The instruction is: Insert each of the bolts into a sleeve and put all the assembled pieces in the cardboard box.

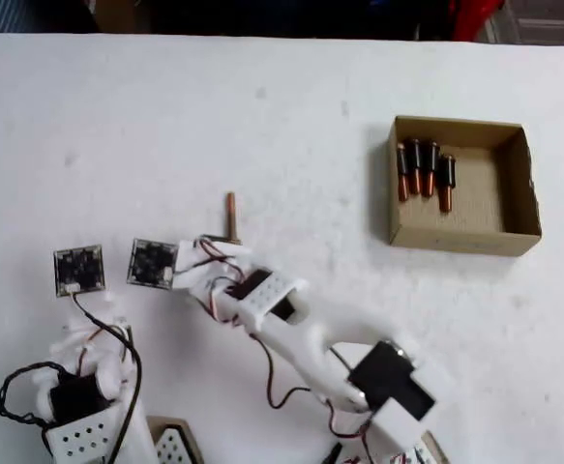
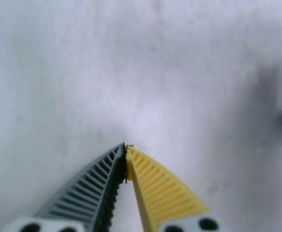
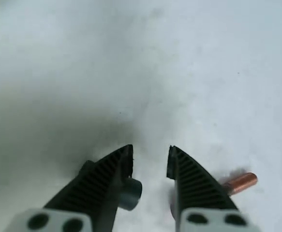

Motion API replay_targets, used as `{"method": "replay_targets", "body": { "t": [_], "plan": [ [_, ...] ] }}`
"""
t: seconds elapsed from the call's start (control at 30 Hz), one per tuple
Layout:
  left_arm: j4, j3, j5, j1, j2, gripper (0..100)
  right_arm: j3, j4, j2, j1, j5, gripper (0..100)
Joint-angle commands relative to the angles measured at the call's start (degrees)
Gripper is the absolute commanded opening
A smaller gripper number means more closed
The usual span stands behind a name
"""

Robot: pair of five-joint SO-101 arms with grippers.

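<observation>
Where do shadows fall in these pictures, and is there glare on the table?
High view: no glare on the table; thin shadow beside the cardboard box. Right wrist view: broad soft shadow beside the right gripper. Left wrist view: faint shadow apart from the left gripper.

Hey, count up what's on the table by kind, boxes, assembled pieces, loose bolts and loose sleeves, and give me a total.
Cardboard box: 1
Assembled pieces inside it: 4
Loose bolt: 1
Loose sleeve: 1
Total: 7
</observation>
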Motion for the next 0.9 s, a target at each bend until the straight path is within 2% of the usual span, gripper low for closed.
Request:
{"method": "replay_targets", "body": {
  "t": [0.0,0.1,0.33,0.57,0.87],
  "plan": [
    [0.2,-0.1,-0.4,-0.4,-0.4,2,-1.1,5.5,-6.1,0.5,0.8,15.8],
    [0.2,-0.1,-0.4,-0.4,-0.4,2,-1.1,10.8,-9.0,0.3,1.1,20.4],
    [0.2,-0.1,-0.4,-0.4,-0.4,2,-1.0,17.6,-9.3,0.4,11.6,21.0],
    [0.2,-0.1,-0.4,-0.4,-0.4,2,-1.6,17.5,-5.1,0.5,19.3,21.0],
    [0.2,-0.1,-0.4,-0.4,-0.4,2,-7.0,15.1,3.3,0.2,20.0,20.9]
  ]
}}
